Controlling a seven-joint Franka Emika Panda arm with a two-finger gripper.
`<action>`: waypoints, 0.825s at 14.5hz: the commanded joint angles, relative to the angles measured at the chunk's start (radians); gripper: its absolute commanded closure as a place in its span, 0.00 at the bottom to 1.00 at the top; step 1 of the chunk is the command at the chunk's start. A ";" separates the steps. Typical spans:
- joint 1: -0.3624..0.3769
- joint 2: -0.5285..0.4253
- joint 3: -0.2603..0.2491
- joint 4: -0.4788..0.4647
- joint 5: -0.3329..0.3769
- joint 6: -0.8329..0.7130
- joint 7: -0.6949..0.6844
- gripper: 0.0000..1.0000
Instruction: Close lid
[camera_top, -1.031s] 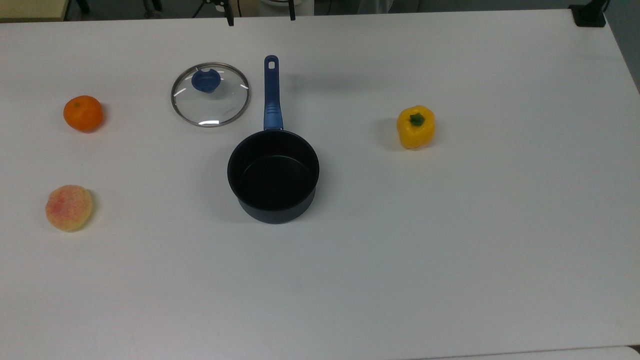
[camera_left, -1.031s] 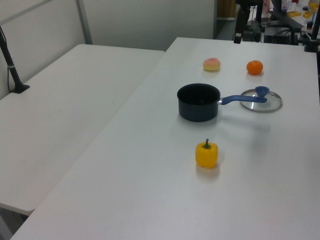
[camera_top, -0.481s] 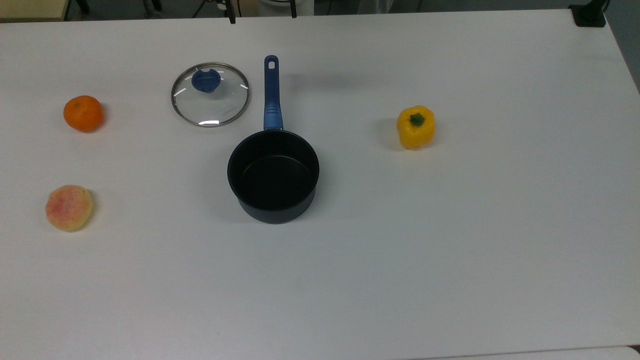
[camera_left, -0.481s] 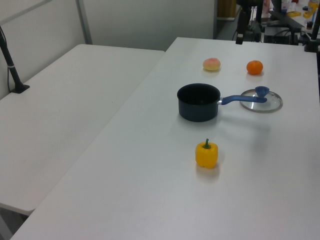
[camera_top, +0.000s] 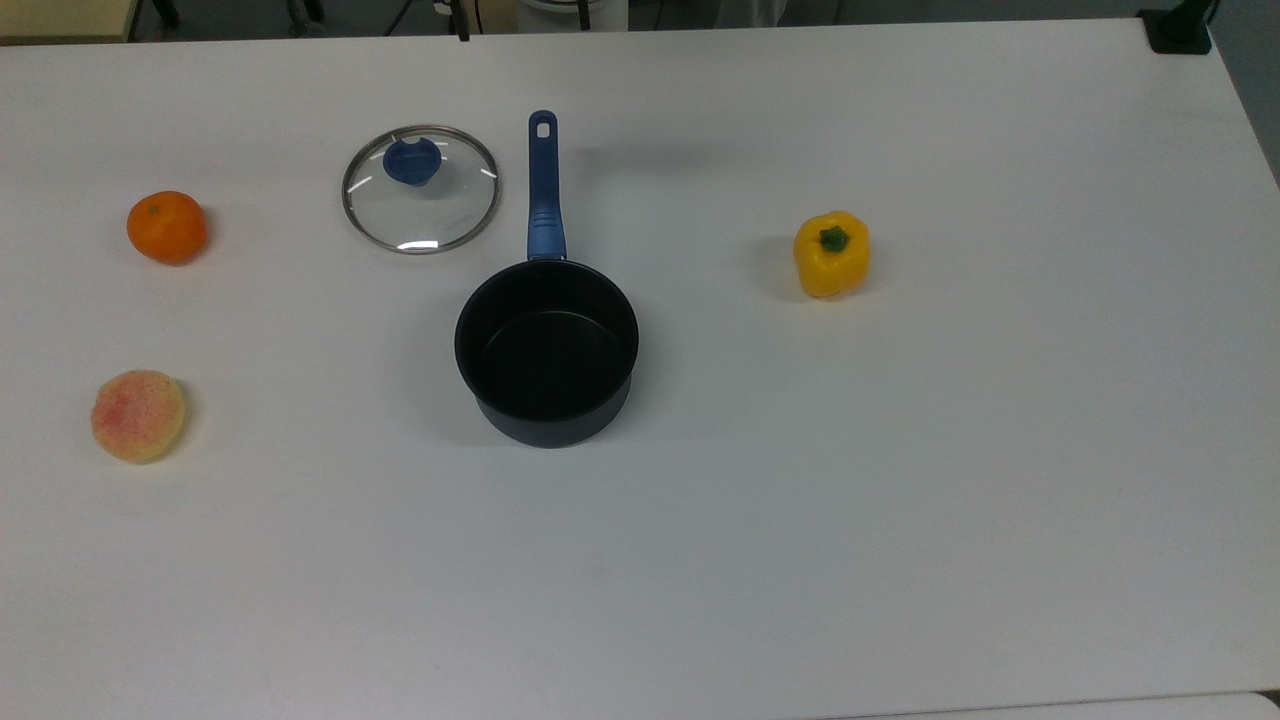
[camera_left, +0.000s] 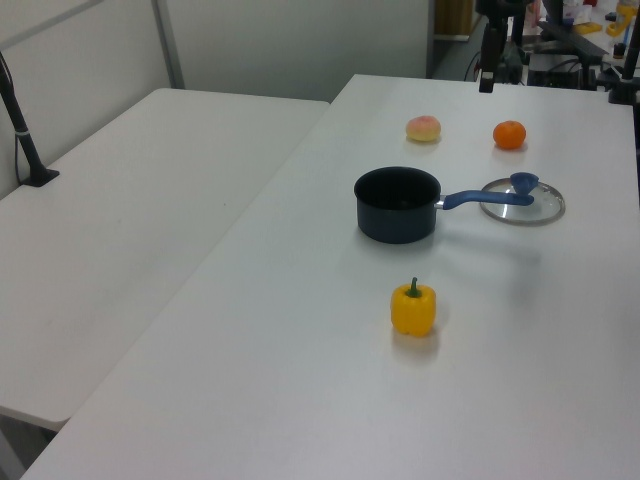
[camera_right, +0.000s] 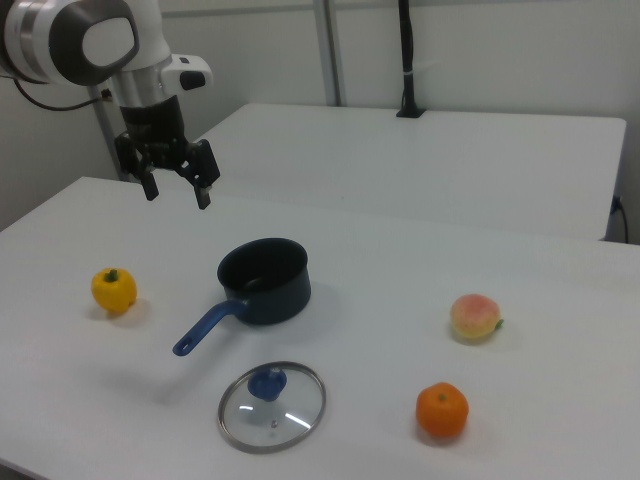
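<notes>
1. Five things sit on the white desk (camera_top: 900, 500): a lid (camera_top: 421, 189), a pan (camera_top: 547, 350), a pepper (camera_top: 832, 254), an orange (camera_top: 167, 227) and a peach (camera_top: 138, 415).
2. Lid first: it lies flat on the desk, glass up, blue knob (camera_top: 412, 161) showing, and it is off the pan.
3. In the top view the lid is just beside the pan's blue handle (camera_top: 544, 190), on the top view's left of it, with a thin strip of desk between rim and handle.
4. The pan stands upright and open, its dark inside bare, handle pointing to the top view's upper edge.
5. Over to the right view: the lid (camera_right: 273, 406) is nearest the camera, the pan (camera_right: 265, 281) behind it, the handle (camera_right: 208, 329) slanting down toward the right view's left.
6. The end effector (camera_right: 176, 181) hangs in the air above the desk, beyond the pan and toward the right view's left, well apart from the lid.
7. Its two fingers (camera_right: 203, 178) point down and are spread wide, with nothing between them.
8. In the left view one dark finger (camera_left: 489, 54) shows at the far edge of the desk, above the orange (camera_left: 509, 135) and the peach (camera_left: 423, 128).
9. The pepper (camera_left: 413, 308) stands alone, well apart from the pan on the left view's near side.
10. Orange and peach sit well apart from the lid, on the top view's left, the orange higher up, the peach lower down.
</notes>
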 joint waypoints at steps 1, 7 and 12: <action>0.005 -0.016 -0.005 -0.004 -0.019 -0.020 -0.020 0.00; 0.002 -0.016 -0.005 0.023 -0.096 -0.062 -0.014 0.00; -0.024 -0.011 -0.016 0.022 -0.109 -0.081 -0.012 0.00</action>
